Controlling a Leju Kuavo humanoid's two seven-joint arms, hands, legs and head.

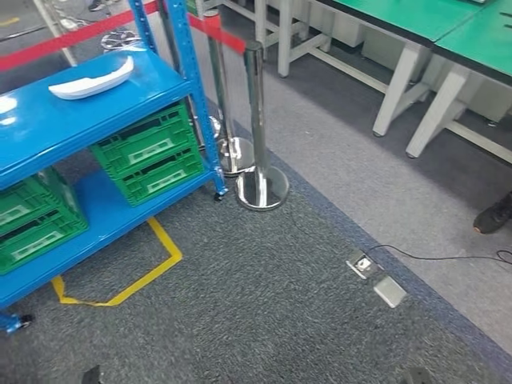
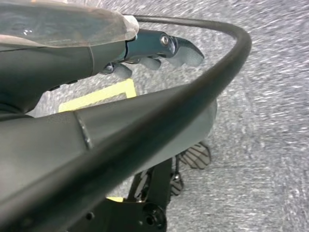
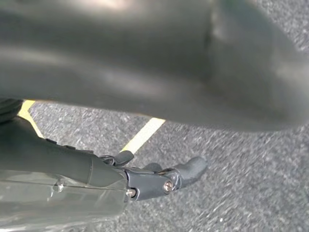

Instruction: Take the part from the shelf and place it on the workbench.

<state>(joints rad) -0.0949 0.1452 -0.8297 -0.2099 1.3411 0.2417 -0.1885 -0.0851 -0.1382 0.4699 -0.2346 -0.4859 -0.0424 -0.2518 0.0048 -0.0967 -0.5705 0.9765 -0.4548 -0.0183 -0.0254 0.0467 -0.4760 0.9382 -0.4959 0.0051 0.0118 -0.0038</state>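
Observation:
A long white curved part (image 1: 90, 80) lies on the upper board of the blue shelf (image 1: 36, 120), at the far left of the head view. Green-topped workbenches (image 1: 483, 40) on white legs stand at the far right. My left hand (image 2: 156, 50) hangs over grey carpet, its fingers stretched out and holding nothing. My right hand (image 3: 160, 179) also hangs above the carpet with straight fingers and nothing in it. Both hands are far from the part.
Green crates (image 1: 151, 152) fill the shelf's lower level. Chrome barrier posts (image 1: 259, 128) with red tape stand beside the shelf's right corner. Yellow floor tape (image 1: 145, 272) marks a spot before the shelf. A floor socket (image 1: 364, 263) with a cable and a person's dark shoe (image 1: 494, 214) lie right.

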